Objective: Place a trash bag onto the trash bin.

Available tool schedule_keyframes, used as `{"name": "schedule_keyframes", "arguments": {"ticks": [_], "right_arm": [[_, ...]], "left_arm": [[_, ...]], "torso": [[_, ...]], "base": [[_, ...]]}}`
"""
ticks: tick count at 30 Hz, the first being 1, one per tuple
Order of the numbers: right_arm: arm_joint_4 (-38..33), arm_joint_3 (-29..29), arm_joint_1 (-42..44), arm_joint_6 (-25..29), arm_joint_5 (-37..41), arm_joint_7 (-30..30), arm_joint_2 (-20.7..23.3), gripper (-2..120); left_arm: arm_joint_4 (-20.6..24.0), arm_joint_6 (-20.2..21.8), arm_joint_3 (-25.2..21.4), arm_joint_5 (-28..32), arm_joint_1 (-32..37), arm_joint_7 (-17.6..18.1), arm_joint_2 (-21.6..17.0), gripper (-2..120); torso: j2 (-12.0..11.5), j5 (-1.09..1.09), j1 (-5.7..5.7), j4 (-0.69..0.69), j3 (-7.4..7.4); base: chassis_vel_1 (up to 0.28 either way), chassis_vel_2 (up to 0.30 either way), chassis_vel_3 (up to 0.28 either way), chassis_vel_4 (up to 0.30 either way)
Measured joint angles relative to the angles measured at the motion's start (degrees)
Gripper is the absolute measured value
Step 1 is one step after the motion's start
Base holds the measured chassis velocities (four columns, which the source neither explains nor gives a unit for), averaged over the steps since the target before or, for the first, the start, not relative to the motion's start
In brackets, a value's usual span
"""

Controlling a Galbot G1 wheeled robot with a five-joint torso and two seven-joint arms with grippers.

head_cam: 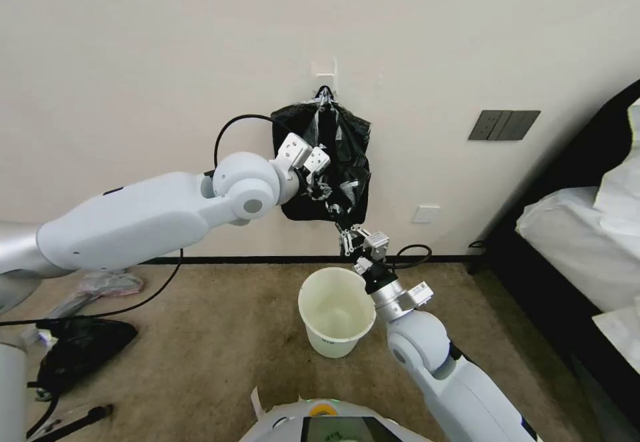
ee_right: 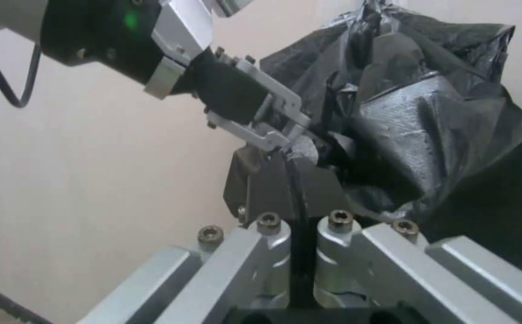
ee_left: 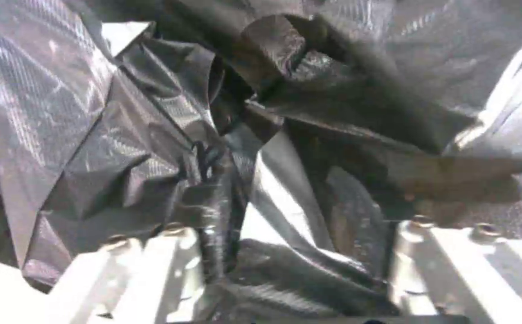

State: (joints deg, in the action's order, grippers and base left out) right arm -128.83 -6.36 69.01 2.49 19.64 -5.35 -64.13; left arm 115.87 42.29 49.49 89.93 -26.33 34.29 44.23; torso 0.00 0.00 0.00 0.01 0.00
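A: Bag sits upper centre of the head view, hung off a white wall hook. Black, crinkly, bunched. Trash bin is lower centre on the carpet, upright, nothing in it, well below the bag.

B: Grippers?

A: Left gripper comes in from the left of the frame, pushed into the bag's middle. In its wrist view the fingers stand wide apart with film bulging between them, so open, nothing pinched. Right gripper is at the bag's bottom edge, centre of frame, just above the bin rim. In its wrist view the fingers are nearly together with a thin dark strip of bag running between them. Looks clamped on the bottom edge.

B: So the step is getting it off the hook.

A: My read, yes. Right grip looks thin, one fold only, and it could slip if pulled hard. I'd close the left on a thick bunch before any load goes on the hook loop.

B: Risk?

A: Film tearing at the hook, or both grabbing the same layer so the mouth won't open over the rim. Pull up and away from the wall, not straight down.
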Motion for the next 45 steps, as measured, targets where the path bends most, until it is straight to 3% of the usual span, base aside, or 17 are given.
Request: {"name": "schedule_keyframes", "arguments": {"ticks": [3, 9, 11, 17, 20, 25, 30, 33, 38, 41, 45], "right_arm": [[-0.21, -0.32, -0.18, -0.12, 0.5, -0.25, 0.26, 0], [-0.64, -0.97, 0.21, -0.13, 0.94, -0.34, 0.39, 0], [-0.73, -1.15, 0.3, -0.14, 1.01, -0.36, 0.45, 0], [-0.77, -1.15, 0.48, -0.24, 1.25, -0.54, 0.39, 0], [-0.95, -1.07, 0.93, -0.86, 1.34, -0.73, 0.35, 0], [-3.15, -1.43, 2.01, -3.45, 1.32, -2.03, 1.32, 18], [-6.66, -2.69, 3.72, -7.52, 3.91, -4.13, 3.07, 33], [-10.16, -4.36, 3.66, -10.42, 10.49, -6.62, 4.83, 48], [-11.27, -5.08, 0.85, -11.81, 18.96, -6.84, 6.51, 64], [-9.66, -5.05, -3.57, -12.05, 26.22, -4.0, 8.04, 77], [-7.11, -3.17, -8.83, -13.07, 26.63, -2.76, 8.98, 90]], "left_arm": [[-0.69, 0.0, 0.33, 3.13, -0.75, 1.9, 0.58, 27], [-0.77, -0.02, 0.67, 4.92, -1.12, 2.96, -0.02, 11], [-0.43, -0.04, 0.46, 4.81, -0.4, 3.35, -0.56, 0], [0.89, -2.31, -3.26, 0.5, 3.89, 3.24, -2.2, 0], [3.12, -7.72, -6.93, -4.57, 9.18, 1.62, -4.39, 0], [6.85, -14.62, -14.06, -13.31, 19.2, 0.38, -6.81, 0], [8.47, -18.42, -19.34, -17.68, 26.14, -0.88, -8.38, 0], [9.51, -22.11, -24.3, -21.1, 32.71, -3.72, -9.91, 0], [10.04, -24.9, -28.21, -23.08, 37.63, -6.22, -10.87, 0], [10.2, -27.66, -32.97, -23.82, 42.44, -7.65, -11.55, 0], [10.06, -29.57, -36.71, -24.25, 46.17, -8.53, -12.14, 0]], "torso": [[0.0, 0.01, 0.0, -0.02, 0.0], [0.0, 0.0, 0.0, -0.01, 0.0], [0.0, 0.01, 0.0, -0.01, 0.0], [0.0, 0.01, 0.0, -0.02, 0.0], [0.0, -0.01, 0.0, 0.0, 0.0], [0.0, -0.02, 0.0, 0.0, 0.0], [0.0, -0.02, 0.0, -0.01, 0.0], [0.0, 0.0, 0.0, -0.02, 0.0], [0.0, 0.01, 0.0, 0.0, -0.01], [0.0, 0.0, 0.0, -0.01, 0.0], [0.0, 0.0, 0.0, 0.0, 0.0]], "base": [[0.0, 0.0, 0.0, 0.0], [0.0, 0.0, 0.0, 0.0], [0.0, 0.0, 0.0, 0.0], [0.0, 0.0, 0.0, 0.0], [0.0, 0.0, 0.0, 0.0], [0.0, 0.0, 0.0, 0.0], [0.0, 0.0, 0.0, 0.0], [0.0, 0.0, 0.0, 0.0], [0.0, 0.0, 0.0, 0.0], [0.0, 0.0, 0.0, 0.0], [0.0, 0.0, 0.0, 0.0]]}}
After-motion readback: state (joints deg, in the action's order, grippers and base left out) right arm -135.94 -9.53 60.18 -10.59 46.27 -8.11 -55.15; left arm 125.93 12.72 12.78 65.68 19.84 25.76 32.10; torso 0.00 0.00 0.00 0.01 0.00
